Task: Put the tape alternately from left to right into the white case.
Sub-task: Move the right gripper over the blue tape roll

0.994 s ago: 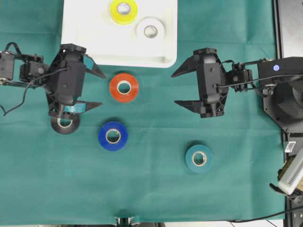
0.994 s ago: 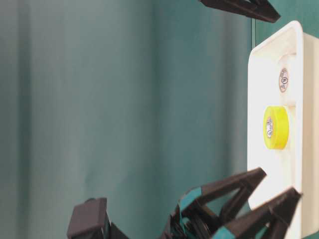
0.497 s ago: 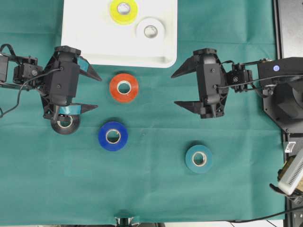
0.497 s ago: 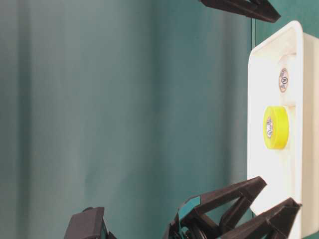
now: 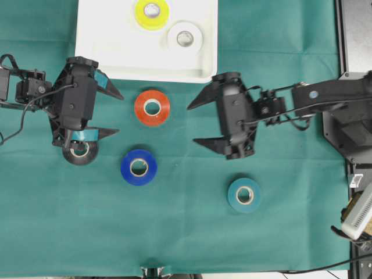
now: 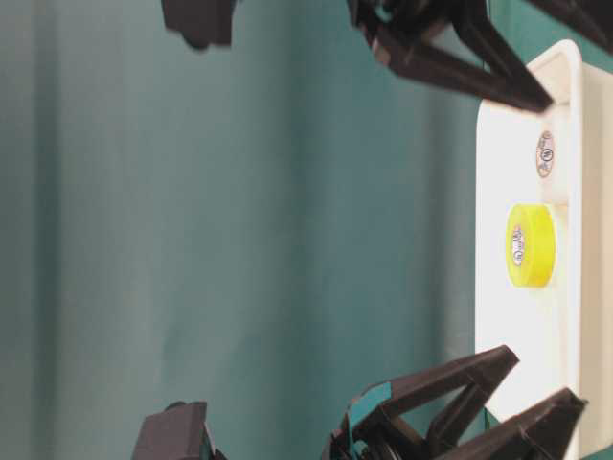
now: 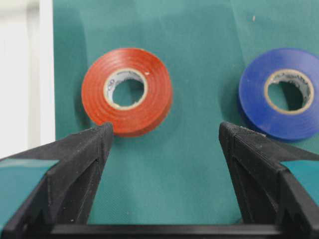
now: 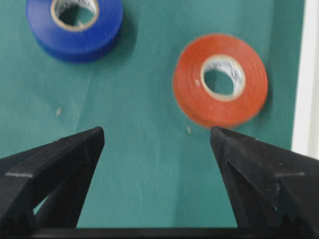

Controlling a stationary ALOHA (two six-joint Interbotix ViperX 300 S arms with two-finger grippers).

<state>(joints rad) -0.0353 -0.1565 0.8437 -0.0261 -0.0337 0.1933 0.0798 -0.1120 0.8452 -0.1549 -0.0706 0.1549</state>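
The white case [image 5: 116, 55] lies at the top of the overhead view with a yellow roll [image 5: 151, 12] and a white roll [image 5: 185, 36] inside. On the green cloth lie a red-orange roll [image 5: 152, 107], a blue roll [image 5: 139, 167], a teal roll [image 5: 244, 195] and a black roll [image 5: 80, 152], the last partly under my left gripper. My left gripper [image 5: 114, 114] stands open left of the red-orange roll [image 7: 127, 91]. My right gripper [image 5: 194, 124] stands open right of that roll [image 8: 220, 79], nothing between its fingers. The blue roll [image 7: 279, 92] [image 8: 75, 25] shows in both wrist views.
The robot base and grey equipment [image 5: 354, 116] stand along the right edge. In the table-level view the case rim [image 6: 525, 86] rises at the right with the yellow roll [image 6: 530, 245] in it.
My right gripper has moved left toward the red-orange roll, still open. My left gripper drew back slightly to the left and has held still since.
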